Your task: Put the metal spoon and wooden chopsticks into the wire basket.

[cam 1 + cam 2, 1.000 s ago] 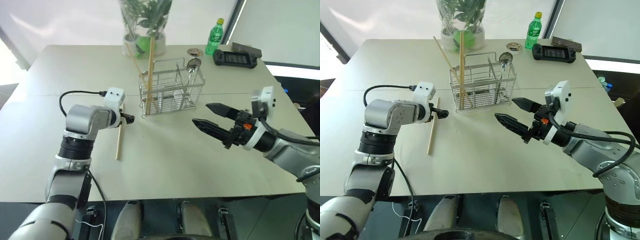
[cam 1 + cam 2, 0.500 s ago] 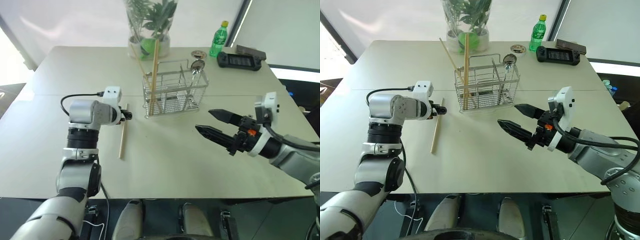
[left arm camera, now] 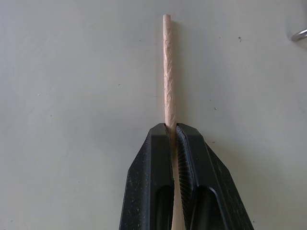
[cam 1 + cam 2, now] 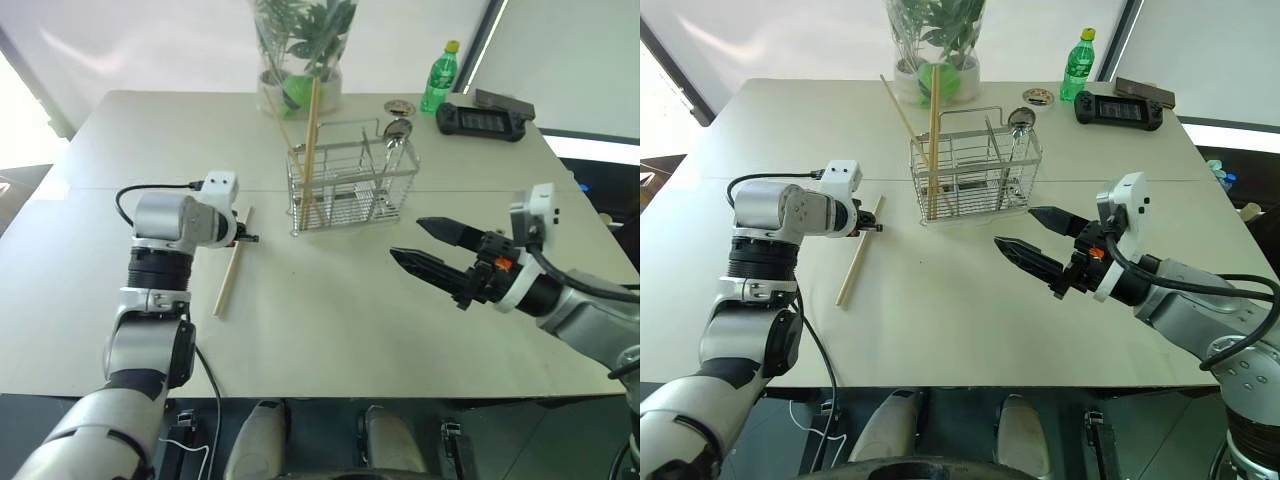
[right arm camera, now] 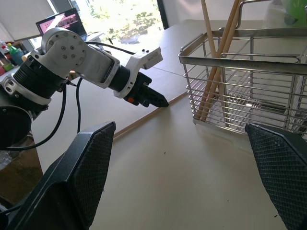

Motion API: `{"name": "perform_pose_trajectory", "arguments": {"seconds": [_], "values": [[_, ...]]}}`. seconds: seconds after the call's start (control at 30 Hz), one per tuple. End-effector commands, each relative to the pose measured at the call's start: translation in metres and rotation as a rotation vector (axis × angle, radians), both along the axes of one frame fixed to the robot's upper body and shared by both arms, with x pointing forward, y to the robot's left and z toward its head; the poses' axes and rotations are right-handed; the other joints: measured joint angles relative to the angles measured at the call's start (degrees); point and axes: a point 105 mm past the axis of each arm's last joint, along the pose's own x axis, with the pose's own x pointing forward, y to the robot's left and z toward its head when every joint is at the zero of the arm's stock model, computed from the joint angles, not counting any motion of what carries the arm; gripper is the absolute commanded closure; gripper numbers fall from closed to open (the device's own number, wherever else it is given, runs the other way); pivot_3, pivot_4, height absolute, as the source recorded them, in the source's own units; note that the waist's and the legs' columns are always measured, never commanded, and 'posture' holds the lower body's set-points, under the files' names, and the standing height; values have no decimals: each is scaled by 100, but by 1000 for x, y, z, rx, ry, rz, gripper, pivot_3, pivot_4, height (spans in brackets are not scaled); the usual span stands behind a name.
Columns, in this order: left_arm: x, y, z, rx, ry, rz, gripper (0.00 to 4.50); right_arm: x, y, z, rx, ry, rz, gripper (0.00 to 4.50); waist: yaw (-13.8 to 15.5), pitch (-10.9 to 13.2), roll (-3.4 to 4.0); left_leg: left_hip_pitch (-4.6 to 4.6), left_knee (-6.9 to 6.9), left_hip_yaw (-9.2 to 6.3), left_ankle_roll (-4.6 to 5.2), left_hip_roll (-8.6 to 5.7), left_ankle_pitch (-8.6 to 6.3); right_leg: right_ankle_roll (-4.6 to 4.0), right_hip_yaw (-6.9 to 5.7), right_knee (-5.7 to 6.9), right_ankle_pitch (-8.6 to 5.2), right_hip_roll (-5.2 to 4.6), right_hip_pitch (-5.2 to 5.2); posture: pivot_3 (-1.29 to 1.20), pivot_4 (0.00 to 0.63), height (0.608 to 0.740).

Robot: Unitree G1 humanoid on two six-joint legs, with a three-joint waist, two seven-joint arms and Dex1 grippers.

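Where lately agape, fingers (image 3: 192,158) around chopstick (image 3: 168,72)

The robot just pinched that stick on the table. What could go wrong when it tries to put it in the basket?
The left gripper holds the wooden chopstick near one end, so the long free part may swing or slip when lifted. The wire basket already has chopsticks leaning inside, so the new one could knock them or catch on the wires. A hard bump might also push the basket across the table.
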Motion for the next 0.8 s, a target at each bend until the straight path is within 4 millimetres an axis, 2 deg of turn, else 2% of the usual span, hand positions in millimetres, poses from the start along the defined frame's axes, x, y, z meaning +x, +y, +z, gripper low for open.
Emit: {"name": "perform_pose_trajectory", "arguments": {"seconds": [0.03, 0.1, 0.17, 0.27, 0.3, 0.37, 0.4, 0.43, 0.53, 0.6, 0.73, 0.8], "values": [[17, 30, 41, -41, -230, 155, 4383, -3, 0, 9, -6, -46, 19, 0, -19, 3, -5, -4, 0, 0, 0, 2, 0, 0, 0, 1, 1, 0, -6, 0, 150, 720], [27, 39, 82, -92, -462, 199, 4383, -3, -1, 10, -19, -46, 27, 0, -19, 3, -5, -12, -1, 0, 0, 3, 0, 1, 0, 5, 1, 1, -17, 0, 150, 720], [27, 44, 133, -218, -708, 211, 4383, -3, -3, 12, -25, -46, 30, 0, -2, 6, -10, -19, -1, 0, -1, 3, 1, 1, 0, 5, 1, 1, -24, 0, 150, 720], [6, 48, 209, -394, -1057, 180, 4383, -3, -5, 14, -32, -41, 32, 0, 21, 10, -19, -33, 2, 0, -2, 3, 2, 2, 0, -1, 2, 1, -29, 0, 150, 720], [-2, 48, 228, -432, -1135, 157, 4383, -3, -5, 14, -33, -38, 30, 0, 19, 10, -19, -35, 3, 0, -3, 2, 2, 2, -1, -3, 2, 1, -28, 0, 150, 720], [-14, 34, 264, -444, -1271, 56, 4383, -3, -6, 14, -34, -35, 27, 0, 19, 10, -19, -37, 3, 0, -2, 0, 2, 2, -1, -7, 2, 0, -27, 0, 150, 720], [-17, 24, 276, -447, -1307, 6, 4383, -3, -6, 14, -34, -35, 26, 0, 23, 10, -19, -37, 4, 0, -2, -1, 2, 2, -1, -7, 2, 0, -25, 0, 150, 720], [-19, 17, 283, -448, -1328, -25, 4383, -3, -6, 14, -34, -34, 25, 0, 23, 8, -19, -35, 5, 1, -2, -2, 2, 2, -1, -7, 2, 0, -23, 0, 150, 720], [-20, -25, 296, -435, -1364, -195, 4383, -1, -6, 12, -27, -37, 10, 0, 18, 5, -14, -14, 7, 2, -2, -2, 1, 2, -2, -6, 2, 0, 1, 0, 150, 720], [-20, -39, 297, -427, -1377, -248, 4383, -1, -6, 12, -24, -38, 8, 0, 11, 6, -15, -4, 9, 2, -2, -2, 1, 2, -3, -6, 1, 0, 11, 0, 150, 720], [-16, -72, 285, -412, -1399, -334, 4383, -4, -5, 12, -9, -50, -7, 0, -9, 7, -16, -12, 11, 2, 0, -1, 1, 2, -2, -6, 1, 0, 3, 0, 150, 720], [-13, -78, 277, -399, -1396, -350, 4383, -5, -6, 13, -1, -53, -20, 0, -17, 7, -15, -18, 8, 2, 2, -1, 0, 3, -2, -5, 1, 0, -6, 0, 150, 720]]}}
